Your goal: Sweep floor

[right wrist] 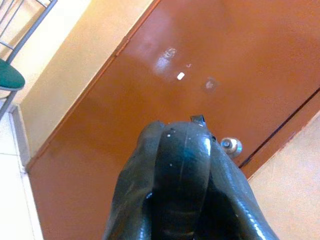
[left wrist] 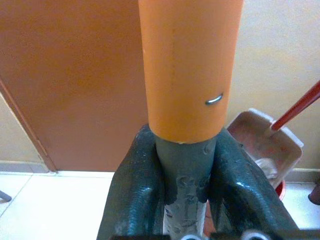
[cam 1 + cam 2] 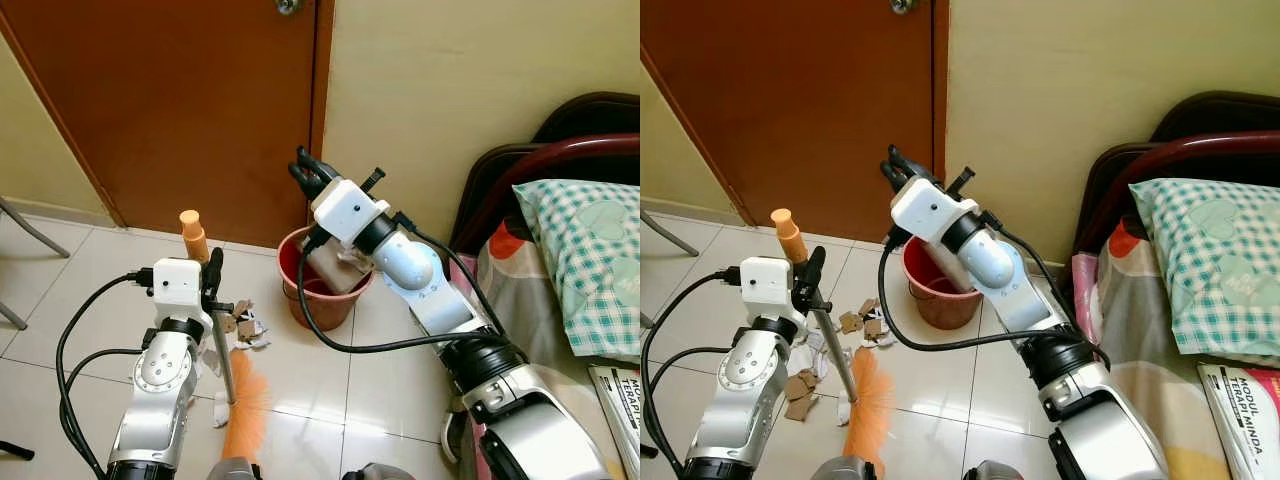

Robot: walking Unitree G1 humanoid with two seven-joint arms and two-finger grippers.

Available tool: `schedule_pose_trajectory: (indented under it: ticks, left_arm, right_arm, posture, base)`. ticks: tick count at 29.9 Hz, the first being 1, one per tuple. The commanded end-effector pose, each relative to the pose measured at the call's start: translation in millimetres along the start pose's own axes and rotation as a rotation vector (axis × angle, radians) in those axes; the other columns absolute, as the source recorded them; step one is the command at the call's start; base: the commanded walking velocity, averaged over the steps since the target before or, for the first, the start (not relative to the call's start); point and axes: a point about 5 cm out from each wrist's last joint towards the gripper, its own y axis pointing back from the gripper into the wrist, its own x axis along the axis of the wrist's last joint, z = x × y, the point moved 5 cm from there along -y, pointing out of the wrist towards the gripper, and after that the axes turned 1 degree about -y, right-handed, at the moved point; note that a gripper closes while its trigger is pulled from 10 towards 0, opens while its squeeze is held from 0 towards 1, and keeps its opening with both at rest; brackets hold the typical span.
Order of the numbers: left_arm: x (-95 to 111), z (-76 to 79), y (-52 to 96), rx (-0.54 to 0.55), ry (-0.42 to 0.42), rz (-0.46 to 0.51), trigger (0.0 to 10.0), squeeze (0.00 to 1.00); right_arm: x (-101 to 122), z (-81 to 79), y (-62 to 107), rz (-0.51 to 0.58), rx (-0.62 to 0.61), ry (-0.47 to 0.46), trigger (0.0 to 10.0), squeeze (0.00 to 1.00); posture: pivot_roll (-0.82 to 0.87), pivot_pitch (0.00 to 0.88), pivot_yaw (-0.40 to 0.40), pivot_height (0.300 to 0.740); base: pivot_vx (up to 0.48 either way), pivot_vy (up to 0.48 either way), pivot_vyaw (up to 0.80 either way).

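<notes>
Left eye view: orange-bristled broom with grey metal shaft (image 3: pixel 228 370) at 6 o'clock, bristles on the white tiled floor (image 3: pixel 300 400). Torn cardboard and paper scraps (image 3: pixel 855 325) lie beside the bristles, so sweeping looks unfinished. Left gripper (image 3: pixel 212 272) at 9 o'clock is clamped on the shaft below its orange handle cap. Red plastic bucket (image 3: pixel 322 300) at 12 holds a dustpan. Right gripper (image 3: pixel 306 170) is raised beyond it toward the brown wooden door (image 3: pixel 200 100), fingers pressed together around a dark handle, likely the dustpan's.

Brown door (image 3: pixel 190 100) w/ knob (image 1: pixel 231 146), checked pillow (image 3: pixel 590 260) on bed, book (image 3: pixel 1240 405), chair (image 1: pixel 12 75)
</notes>
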Motion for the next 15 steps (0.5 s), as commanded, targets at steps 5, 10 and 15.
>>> schedule_pose_trajectory:
  ticks: [5,10,15]
  left_arm:
    - [-4,0.9,-1.0,-0.001,-0.012,-0.018,10.0,0.0]
    - [-4,1.6,-0.6,-0.001,-0.012,-0.016,10.0,0.0]
    - [-3,2.6,-0.9,-0.007,-0.014,-0.012,10.0,0.0]
  right_arm:
    - [19,7.9,-3.1,0.104,-0.017,0.117,10.0,0.0]
    - [38,44.1,-9.2,0.158,-0.195,0.045,10.0,0.0]
    - [82,69.3,-22.3,0.291,-0.253,-0.002,10.0,0.0]
  posture:
    - [0.0,0.06,-0.039,0.74]
    - [0.0,0.06,-0.039,0.74]
    - [0.0,0.058,-0.034,0.74]
  base:
    - [0.0,0.0,0.0]
    - [0.0,0.0,0.0]
    - [0.0,0.0,0.0]
